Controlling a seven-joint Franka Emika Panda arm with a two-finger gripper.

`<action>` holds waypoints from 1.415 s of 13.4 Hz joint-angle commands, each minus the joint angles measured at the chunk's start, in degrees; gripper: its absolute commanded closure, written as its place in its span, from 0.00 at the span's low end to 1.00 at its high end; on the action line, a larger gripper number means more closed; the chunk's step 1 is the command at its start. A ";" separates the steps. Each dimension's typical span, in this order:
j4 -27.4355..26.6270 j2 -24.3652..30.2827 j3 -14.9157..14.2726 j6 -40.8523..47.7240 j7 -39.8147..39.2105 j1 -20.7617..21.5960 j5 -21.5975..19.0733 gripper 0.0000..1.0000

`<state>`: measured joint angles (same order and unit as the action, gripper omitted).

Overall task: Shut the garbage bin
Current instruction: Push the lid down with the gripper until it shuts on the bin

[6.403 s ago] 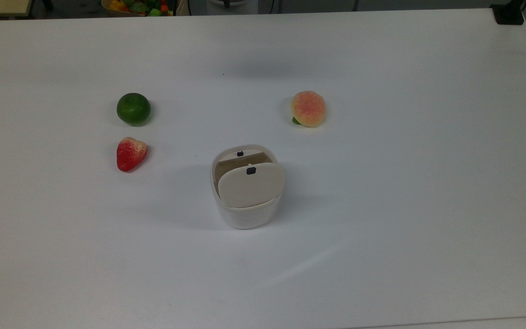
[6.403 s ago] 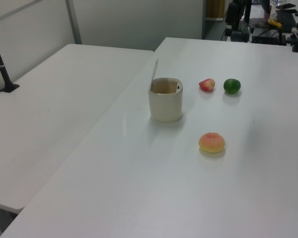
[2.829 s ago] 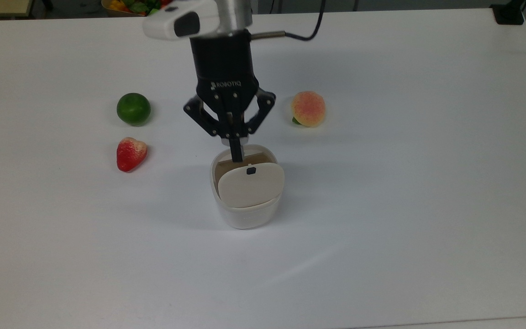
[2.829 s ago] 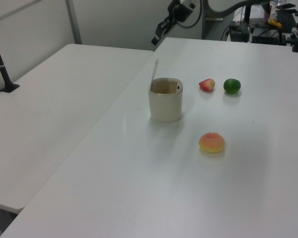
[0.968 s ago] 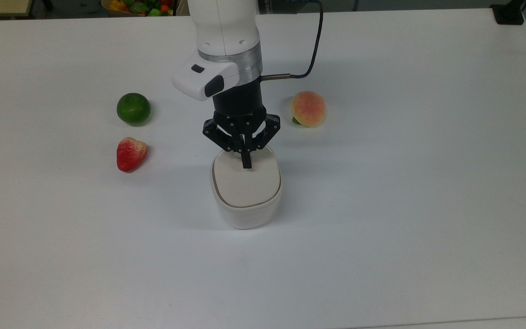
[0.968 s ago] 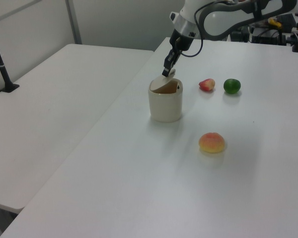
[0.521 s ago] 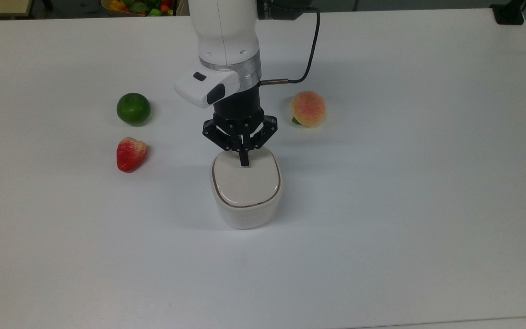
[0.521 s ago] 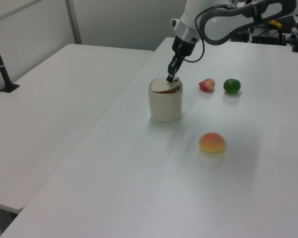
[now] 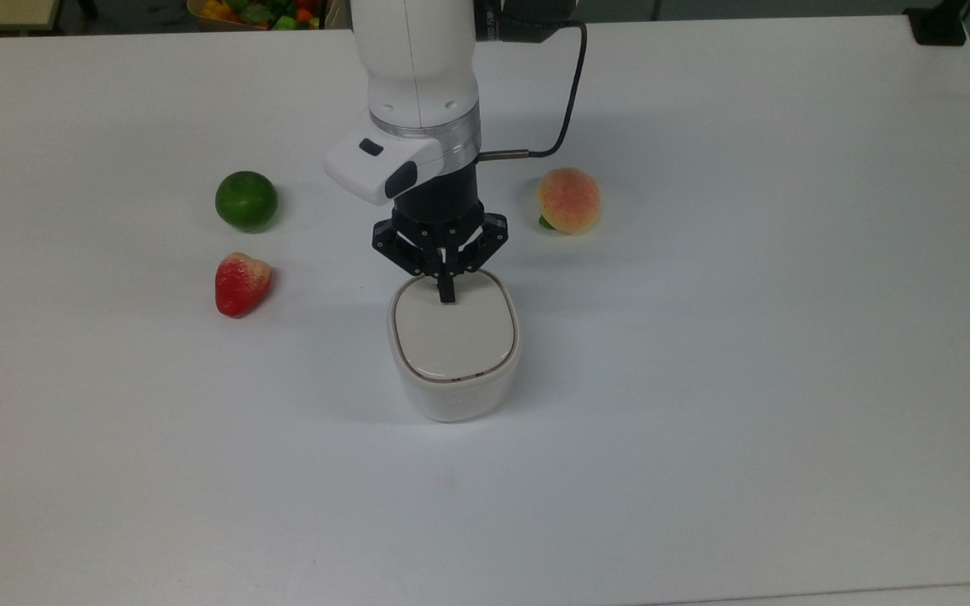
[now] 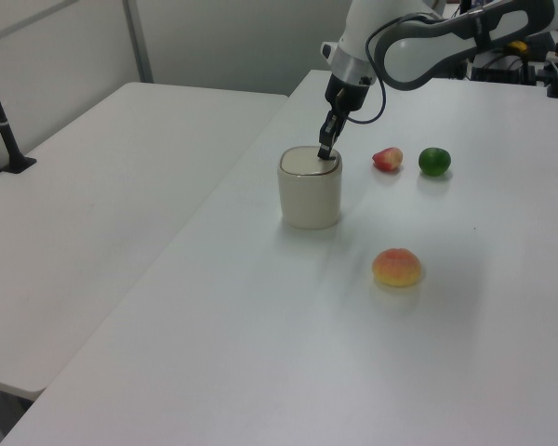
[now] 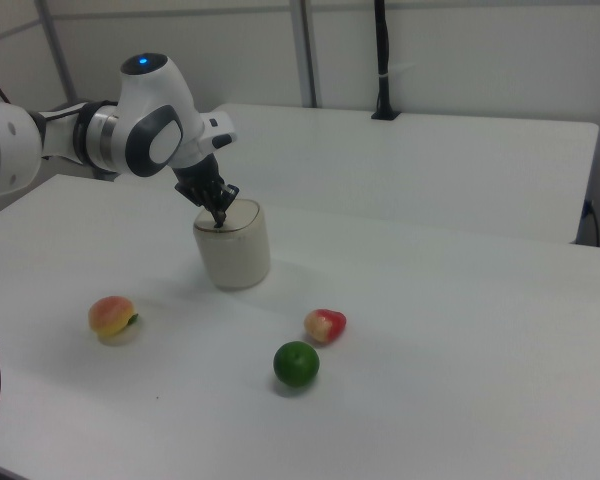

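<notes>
Smooth white plastic garbage bin (image 9: 454,389), rounded-square, mid-desk (image 9: 788,337), flat beige lid (image 9: 454,335) lying down on its rim, gripper (image 9: 446,296) with fingers pressed together, holding nothing, tips on the lid's far edge, glossy lime (image 9: 246,200), strawberry (image 9: 241,283) and peach (image 9: 568,199) around the bin

The garbage bin (image 9: 454,396) is a white tub with a flat beige lid (image 9: 453,330). The pincer (image 9: 447,296) is black, on a white arm (image 9: 413,59) with a silver ring. On the white desk (image 9: 788,337), a strawberry (image 9: 241,284) is red, a lime (image 9: 246,200) dark green, and a peach (image 9: 568,199) orange-pink over yellow.
</notes>
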<state>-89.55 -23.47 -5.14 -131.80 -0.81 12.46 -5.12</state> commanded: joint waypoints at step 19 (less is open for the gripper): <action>-2.29 6.50 -0.04 5.24 -0.33 -0.51 2.13 1.00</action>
<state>-90.13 -21.89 -5.10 -130.02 -0.86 12.18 -3.52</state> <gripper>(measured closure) 0.991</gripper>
